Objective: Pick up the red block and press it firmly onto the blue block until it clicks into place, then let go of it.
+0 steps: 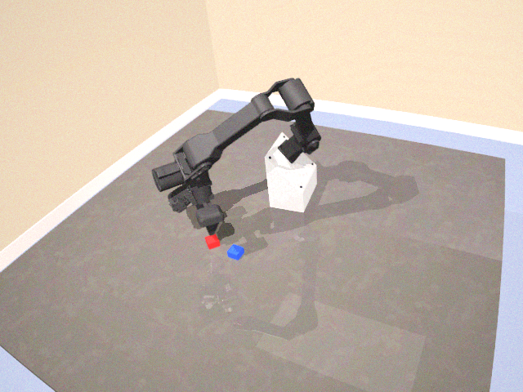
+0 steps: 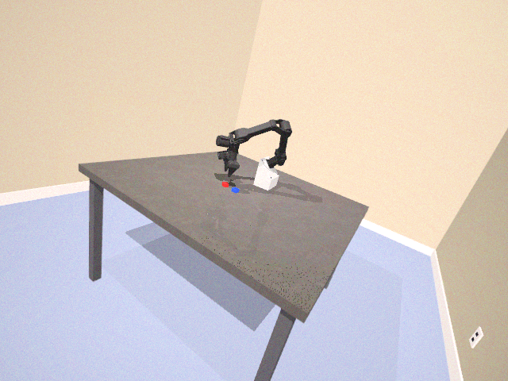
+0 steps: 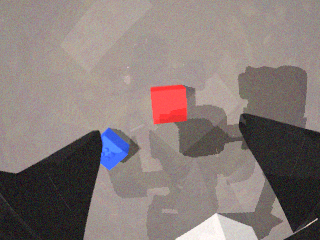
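Hand (image 1: pixel 211 229) (image 2: pixel 228 172) (image 3: pixel 171 125) spread wide, grasping nothing, above worktop (image 1: pixel 359 273) (image 2: pixel 246 229) (image 3: pixel 45 90). Red block (image 1: pixel 212 242) (image 2: pixel 225 184) (image 3: pixel 169 105) near blue block (image 1: pixel 234 251) (image 2: pixel 235 190) (image 3: pixel 113 149), apart.

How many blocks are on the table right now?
2. The red block lies below the open claw; the blue block lies beside it, apart, partly behind one finger in the wrist view. A block hidden behind the white base can't be ruled out.

From here the arm (image 1: pixel 236 125) (image 2: pixel 258 130) is matte black, with chunky cylindrical joints, flat-sided links and dark tapering fingers (image 1: pixel 212 229) (image 2: pixel 231 171); its angular white base (image 1: pixel 289 192) (image 2: pixel 265 180) (image 3: pixel 210 231) has dark screw-like dots, one near three o'clock.
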{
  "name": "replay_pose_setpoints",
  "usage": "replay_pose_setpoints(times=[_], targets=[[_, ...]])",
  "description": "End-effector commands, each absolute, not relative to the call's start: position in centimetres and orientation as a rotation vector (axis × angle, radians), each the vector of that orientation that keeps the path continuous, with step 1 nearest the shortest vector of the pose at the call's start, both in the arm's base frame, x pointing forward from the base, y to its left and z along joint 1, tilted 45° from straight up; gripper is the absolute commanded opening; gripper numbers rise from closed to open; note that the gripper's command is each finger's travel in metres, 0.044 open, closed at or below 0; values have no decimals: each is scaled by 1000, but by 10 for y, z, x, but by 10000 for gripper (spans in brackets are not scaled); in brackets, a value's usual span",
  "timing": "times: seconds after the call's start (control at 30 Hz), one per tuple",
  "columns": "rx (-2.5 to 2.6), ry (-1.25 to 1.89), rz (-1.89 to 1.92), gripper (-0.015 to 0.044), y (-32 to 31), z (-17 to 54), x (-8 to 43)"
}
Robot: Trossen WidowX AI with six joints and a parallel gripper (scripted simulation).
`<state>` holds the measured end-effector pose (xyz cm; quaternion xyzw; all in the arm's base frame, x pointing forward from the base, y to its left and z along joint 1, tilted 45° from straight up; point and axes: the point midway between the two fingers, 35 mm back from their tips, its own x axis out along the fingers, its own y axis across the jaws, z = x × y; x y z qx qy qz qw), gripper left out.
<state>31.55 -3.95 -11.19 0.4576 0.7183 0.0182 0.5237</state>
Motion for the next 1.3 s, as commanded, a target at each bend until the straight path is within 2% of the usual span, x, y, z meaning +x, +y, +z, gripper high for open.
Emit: replay_pose_setpoints(times=[0.0, 1.2, 1.27], targets=[[1108, 1754, 51, 440, -21, -130, 307], [1110, 1755, 53, 440, 9, -162, 307], [1110, 1755, 53, 387, 9, -162, 307]])
